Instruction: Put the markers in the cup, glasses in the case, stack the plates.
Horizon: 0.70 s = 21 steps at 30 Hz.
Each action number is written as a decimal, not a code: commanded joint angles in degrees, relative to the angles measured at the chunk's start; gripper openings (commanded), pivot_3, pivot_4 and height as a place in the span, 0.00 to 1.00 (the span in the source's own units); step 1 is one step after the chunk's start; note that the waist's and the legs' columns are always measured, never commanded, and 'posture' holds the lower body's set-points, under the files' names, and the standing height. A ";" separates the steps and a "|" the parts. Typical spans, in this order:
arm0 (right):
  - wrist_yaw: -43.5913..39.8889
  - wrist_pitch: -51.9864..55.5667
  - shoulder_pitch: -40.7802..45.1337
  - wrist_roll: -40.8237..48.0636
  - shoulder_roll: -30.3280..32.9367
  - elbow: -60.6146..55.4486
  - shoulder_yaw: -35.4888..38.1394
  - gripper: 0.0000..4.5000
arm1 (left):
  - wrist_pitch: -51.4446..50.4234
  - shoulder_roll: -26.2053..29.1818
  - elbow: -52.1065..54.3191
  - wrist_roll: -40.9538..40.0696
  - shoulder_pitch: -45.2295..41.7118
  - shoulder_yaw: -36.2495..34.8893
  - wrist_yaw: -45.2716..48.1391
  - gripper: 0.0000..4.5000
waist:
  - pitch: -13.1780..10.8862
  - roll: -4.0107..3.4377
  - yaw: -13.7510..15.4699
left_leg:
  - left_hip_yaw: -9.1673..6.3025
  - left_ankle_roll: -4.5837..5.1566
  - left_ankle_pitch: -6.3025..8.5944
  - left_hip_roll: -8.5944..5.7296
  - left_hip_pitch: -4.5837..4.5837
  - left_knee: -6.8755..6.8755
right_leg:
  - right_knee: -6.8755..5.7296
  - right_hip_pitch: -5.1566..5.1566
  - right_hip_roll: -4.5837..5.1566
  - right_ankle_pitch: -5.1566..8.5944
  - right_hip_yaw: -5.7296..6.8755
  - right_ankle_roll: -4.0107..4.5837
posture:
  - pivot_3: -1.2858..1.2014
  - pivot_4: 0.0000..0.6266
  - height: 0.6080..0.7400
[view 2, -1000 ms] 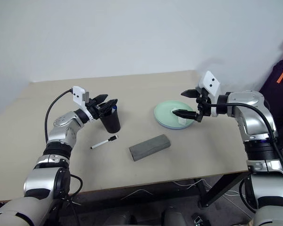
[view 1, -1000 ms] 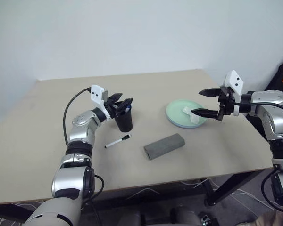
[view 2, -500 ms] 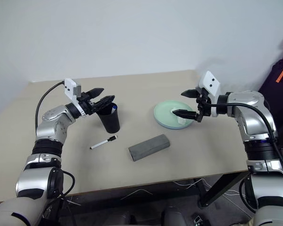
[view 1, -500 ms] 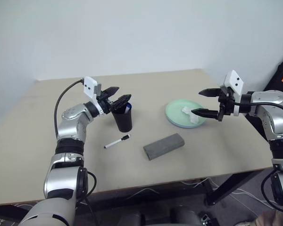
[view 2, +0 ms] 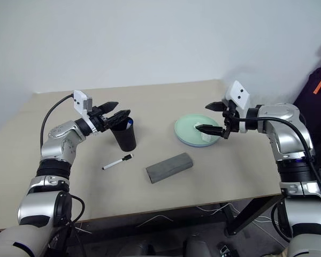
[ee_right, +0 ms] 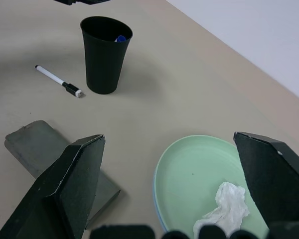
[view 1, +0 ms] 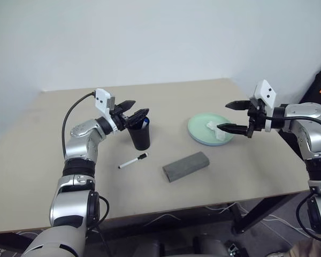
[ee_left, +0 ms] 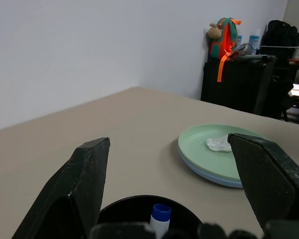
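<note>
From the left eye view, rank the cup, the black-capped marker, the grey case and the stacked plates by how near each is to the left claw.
1. cup: right under the left claw, blue-capped marker inside.
2. black-capped marker: on the table just in front of the cup.
3. grey case: shut, mid-table, toward the robot's right.
4. stacked plates: farthest, by the right claw, tissue on top.

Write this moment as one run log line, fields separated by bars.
left gripper: open over cup | blue marker: in cup | black marker: on table | plates: stacked | right gripper: open
</note>
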<state>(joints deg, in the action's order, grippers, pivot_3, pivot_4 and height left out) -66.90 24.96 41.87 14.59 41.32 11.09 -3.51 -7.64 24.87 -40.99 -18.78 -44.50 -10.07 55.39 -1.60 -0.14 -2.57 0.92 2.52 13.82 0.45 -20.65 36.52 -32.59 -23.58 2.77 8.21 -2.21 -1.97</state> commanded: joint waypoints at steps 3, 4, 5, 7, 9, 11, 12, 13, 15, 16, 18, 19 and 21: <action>0.10 -0.55 1.26 0.67 0.02 -0.47 0.98 1.00 | 0.33 0.54 2.57 -0.77 -0.73 -0.60 0.00 0.89 | 0.00 0.00 0.00 | 0.00 0.00 0.00 0.00 0.00 0.00 | 0.00 0.00 0.00 0.00 0.00 0.00 | 0.52 0.00 0.90; 0.10 -0.55 1.26 0.67 0.02 -0.47 0.98 1.00 | 0.33 0.54 2.57 -0.77 -0.73 -0.60 0.00 0.89 | 0.00 0.00 0.00 | 0.01 0.00 0.00 0.00 0.00 0.00 | 0.00 0.00 0.00 0.00 0.00 0.00 | 0.52 0.00 0.90; 0.10 -0.55 1.26 0.67 0.02 -0.47 0.98 1.00 | 0.33 0.54 2.57 -0.77 -0.73 -0.60 0.00 0.89 | 0.00 0.00 0.01 | 0.01 0.00 0.00 0.00 0.00 0.00 | 0.00 0.00 0.00 0.00 0.00 0.00 | 0.52 0.00 0.90; 0.10 -0.55 1.26 0.67 0.02 -0.47 0.98 1.00 | 0.32 0.54 2.57 -0.77 -0.73 -0.60 0.00 0.89 | 0.00 0.00 0.01 | 0.01 0.00 0.00 0.00 0.00 0.00 | 0.01 0.00 0.00 0.00 0.00 0.00 | 0.52 0.00 0.90; 0.10 -0.55 1.26 0.67 0.02 -0.47 0.98 1.00 | 0.32 0.54 2.57 -0.77 -0.73 -0.60 0.00 0.89 | 0.00 0.00 0.00 | 0.01 0.00 0.00 0.00 0.00 0.00 | 0.00 0.00 0.00 0.00 0.00 0.00 | 0.52 0.00 0.90; -0.01 -0.72 1.09 0.74 -0.16 -0.48 0.90 1.00 | -5.67 10.67 16.21 -2.08 8.71 5.08 16.46 0.89 | 0.01 0.03 -0.93 | 0.01 0.00 0.00 0.00 -0.02 -0.03 | 0.00 -0.03 0.00 0.00 -0.01 0.00 | 0.52 0.00 0.90; -0.04 -0.77 1.05 0.72 -0.23 -0.48 0.89 1.00 | -7.57 13.63 20.53 -2.82 11.58 6.62 20.88 0.89 | 0.01 0.03 -1.60 | 0.19 -0.04 0.03 0.09 0.06 -0.23 | -0.01 -0.09 -0.04 0.00 -0.17 0.01 | 0.52 0.00 0.90; -0.04 -0.80 1.03 0.70 -0.27 -0.50 0.90 1.00 | -8.82 15.30 23.15 -3.46 13.22 7.40 23.01 0.89 | 0.01 0.02 -1.82 | 0.21 -0.08 0.05 0.11 0.06 -0.33 | -0.07 -0.04 -0.03 0.03 -0.15 0.05 | 0.52 0.00 0.90; -0.01 -0.84 1.03 0.75 -0.27 -0.48 0.89 1.00 | -9.88 15.91 24.68 -4.26 13.85 7.40 22.79 0.89 | -0.01 0.02 -1.46 | 0.23 -0.09 0.06 0.10 -0.03 -0.34 | -0.08 -0.30 -0.02 0.10 -0.13 0.16 | 0.52 0.00 0.90; -0.01 -0.87 1.03 0.78 -0.27 -0.46 0.90 1.00 | -10.31 16.07 25.18 -4.39 14.03 7.33 22.81 0.89 | -0.01 0.04 -1.04 | 0.21 -0.09 0.06 0.11 -0.04 -0.29 | -0.09 -0.32 -0.02 0.10 -0.09 0.17 | 0.52 0.00 0.90; -0.01 -0.92 1.01 0.77 -0.34 -0.42 0.94 1.00 | -10.94 16.05 25.78 -4.45 14.16 7.06 22.77 0.89 | 0.00 0.05 -0.19 | 0.15 -0.07 0.04 0.13 -0.04 -0.22 | -0.07 -0.26 0.02 0.12 0.03 0.19 | 0.52 0.00 0.90; -0.02 -0.92 1.00 0.74 -0.38 -0.42 0.97 1.00 | -11.12 16.03 25.99 -4.42 14.23 6.97 22.77 0.89 | -0.01 0.05 -0.02 | 0.15 -0.08 0.05 0.13 -0.02 -0.21 | -0.07 -0.21 0.03 0.12 0.02 0.19 | 0.52 0.00 0.90; -0.04 -0.87 0.96 0.71 -0.41 -0.47 1.01 1.00 | -11.36 16.05 26.23 -4.39 14.34 6.90 22.76 0.89 | -0.01 0.06 0.00 | 0.16 -0.08 0.05 0.12 -0.02 -0.18 | -0.07 -0.18 0.05 0.12 0.03 0.19 | 0.52 0.00 0.90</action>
<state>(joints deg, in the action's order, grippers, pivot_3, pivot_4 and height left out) -66.92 24.78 41.59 14.60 40.43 11.87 -3.63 -18.93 40.40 -16.44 -22.23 -29.26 -2.67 78.04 -1.61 -0.08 -2.57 1.08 2.44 13.87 0.57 -20.66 36.34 -32.66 -23.75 2.82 8.33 -2.18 -1.78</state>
